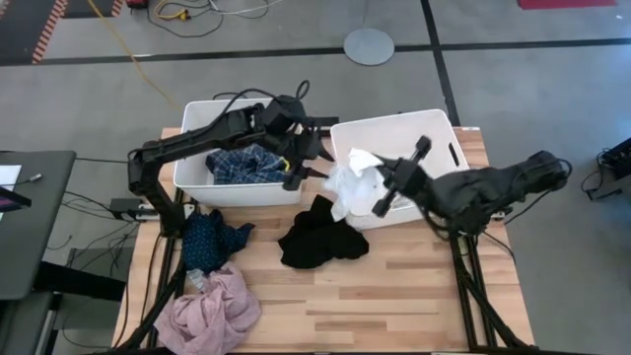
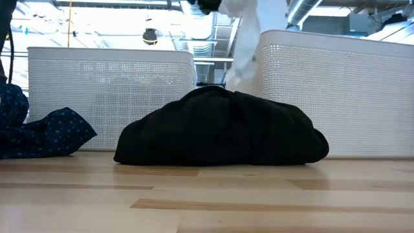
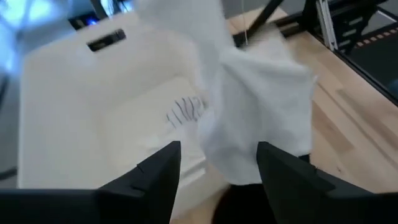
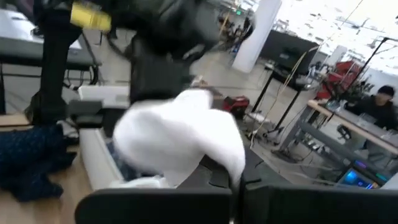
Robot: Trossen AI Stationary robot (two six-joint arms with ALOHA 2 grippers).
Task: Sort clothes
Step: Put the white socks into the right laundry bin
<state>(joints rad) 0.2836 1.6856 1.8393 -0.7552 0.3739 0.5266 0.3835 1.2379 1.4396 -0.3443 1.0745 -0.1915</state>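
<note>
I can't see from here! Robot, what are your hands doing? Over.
Right gripper shut on white garment at right bin edge. Left gripper open beside it. Black garment on table below.

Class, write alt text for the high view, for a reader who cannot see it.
Seen from above, two dark arms meet over a white cloth hanging from the right arm's gripper above the rim of the right white plastic bin. The left bin holds a blue plaid garment. On the wooden table lie black, navy patterned and pink garments.
</note>
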